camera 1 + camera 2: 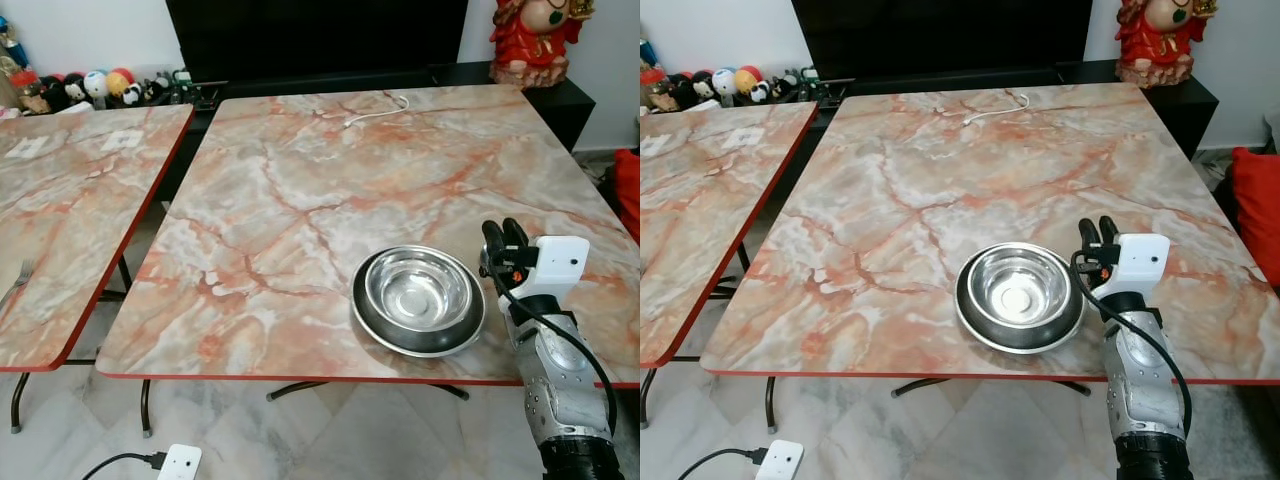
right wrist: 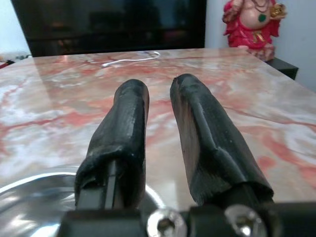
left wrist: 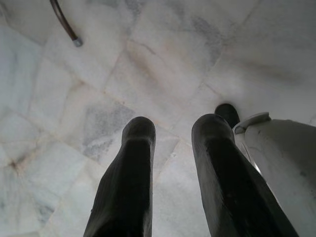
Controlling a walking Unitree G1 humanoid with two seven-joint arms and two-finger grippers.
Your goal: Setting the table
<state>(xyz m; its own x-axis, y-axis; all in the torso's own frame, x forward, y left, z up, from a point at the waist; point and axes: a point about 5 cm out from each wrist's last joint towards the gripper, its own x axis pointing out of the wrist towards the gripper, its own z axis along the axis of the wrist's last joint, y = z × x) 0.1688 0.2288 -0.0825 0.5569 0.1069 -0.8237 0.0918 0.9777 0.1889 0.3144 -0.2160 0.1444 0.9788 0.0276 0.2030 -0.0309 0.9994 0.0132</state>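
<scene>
A steel bowl (image 1: 418,298) sits inside a dark plate (image 1: 372,322) on the marble table (image 1: 300,170), close to the near edge and toward the robot's right side. The right gripper (image 1: 505,238) hovers just beside the bowl's right rim, well above the table top. Its two black fingers (image 2: 131,133) stand a little apart with nothing between them — the hand is empty. In the right wrist view the bowl's shiny rim (image 2: 29,190) lies under the fingers, not between them.

The left gripper (image 3: 173,148) hangs idle beside the robot and points at the tiled floor (image 3: 148,64); its fingers are also apart and hold nothing.

The bowl and plate seem already put down as one place setting, so the step in hand is probably either to let the set stay and pull the arm away, or to adjust its position. For pulling away, the gripper should rise first and then go back, because a sideways move can knock the rim and push the set toward the edge. If an adjustment is needed, it is better to push the plate low at its rim and slowly — the bowl is loose in it and may slide or rattle.

A white cable (image 1: 375,108) lies far away at the back of the table, and a second table (image 1: 70,200) stands to the left.
</scene>
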